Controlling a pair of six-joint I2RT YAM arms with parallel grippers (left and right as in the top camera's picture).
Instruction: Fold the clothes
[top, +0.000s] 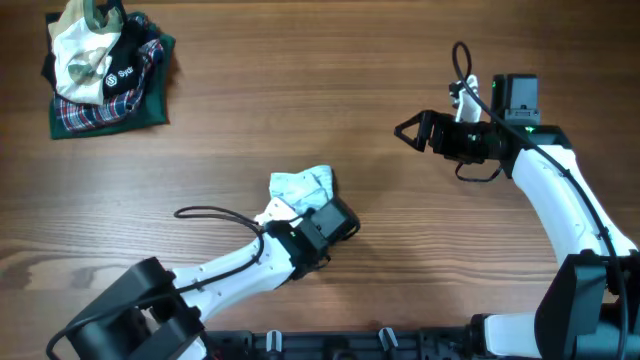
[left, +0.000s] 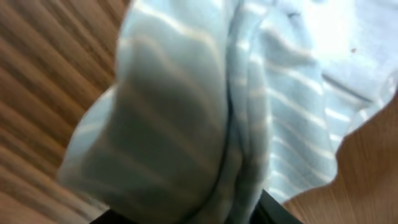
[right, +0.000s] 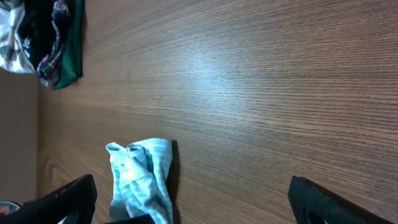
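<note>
The pale blue-and-white striped garment (top: 303, 187) is bunched up near the table's front middle. It fills the left wrist view (left: 205, 106) and also shows in the right wrist view (right: 142, 180). My left gripper (top: 322, 222) is at the garment's near edge and closing on it; only dark finger tips show at the bottom of the left wrist view (left: 186, 219), with cloth between them. My right gripper (top: 408, 130) is open and empty above bare wood at the right, well away from the garment; its fingers spread wide in its own view (right: 193, 205).
A pile of other clothes (top: 105, 70) lies at the far left corner: a dark green-and-red plaid cloth, a black garment with a white logo and a whitish piece. It also shows in the right wrist view (right: 43, 37). A black cable (top: 215, 213) loops by the left arm.
</note>
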